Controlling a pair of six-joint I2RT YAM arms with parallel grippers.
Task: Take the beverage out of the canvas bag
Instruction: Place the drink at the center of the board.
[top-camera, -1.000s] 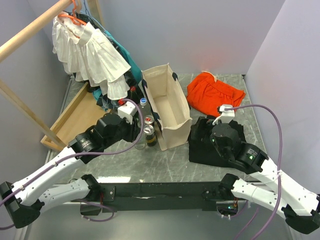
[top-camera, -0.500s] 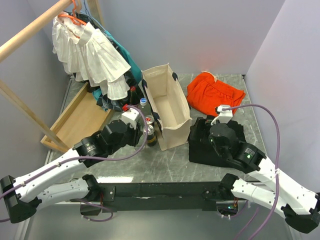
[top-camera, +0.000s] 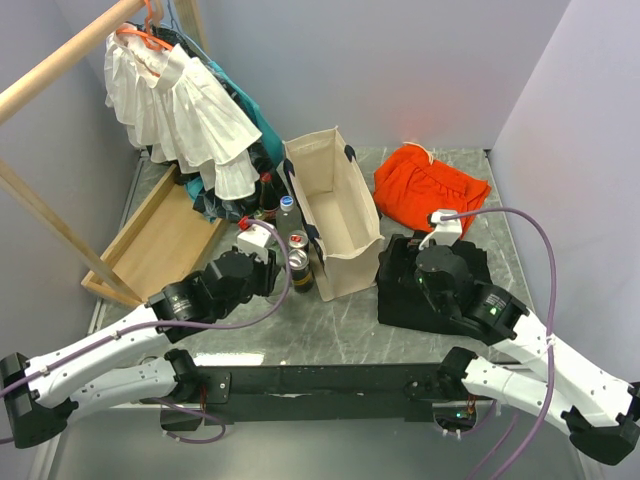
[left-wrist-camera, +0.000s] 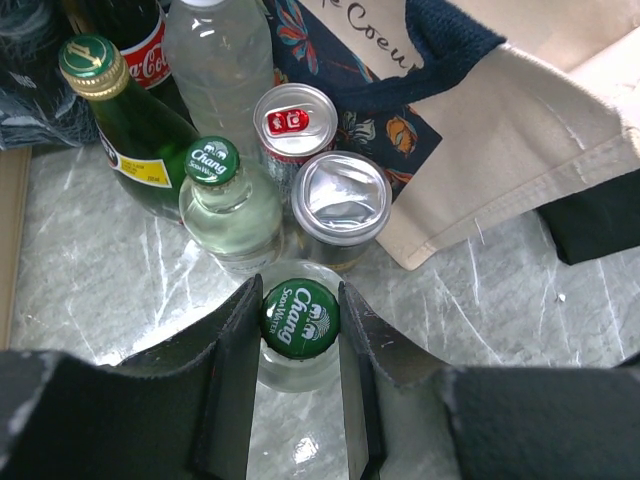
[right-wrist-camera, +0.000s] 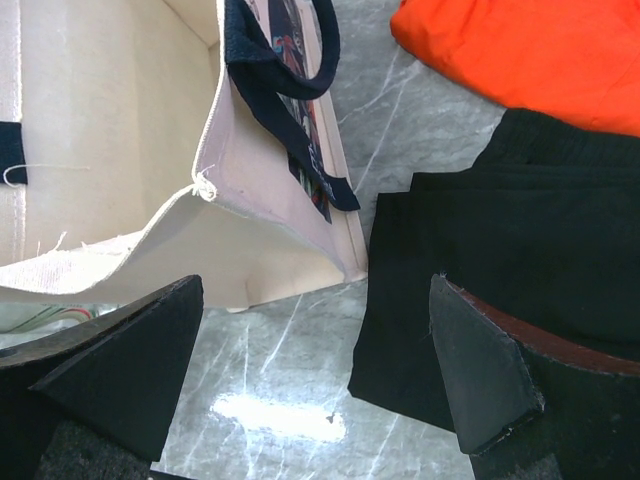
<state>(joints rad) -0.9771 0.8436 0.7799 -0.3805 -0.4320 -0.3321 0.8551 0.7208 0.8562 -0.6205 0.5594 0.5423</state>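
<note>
The beige canvas bag stands open in the middle, and its inside shows only bare cloth. Just left of it, outside, several drinks stand on the table. My left gripper is shut on the neck of a clear Chang soda bottle with a green cap. That bottle is upright, nearest to me in the cluster. In the top view the left gripper sits at the near side of the drinks. My right gripper hangs open over the edge of the black cloth by the bag's near right corner.
Behind the held bottle stand another Chang bottle, a silver can, a red-tabbed can, a green bottle and a clear bottle. Black cloth and an orange bundle lie right of the bag. Hanging clothes and a wooden board are at left.
My left arm has come down a little, still shut on the green-capped bottle. The right arm has shifted only slightly.
</note>
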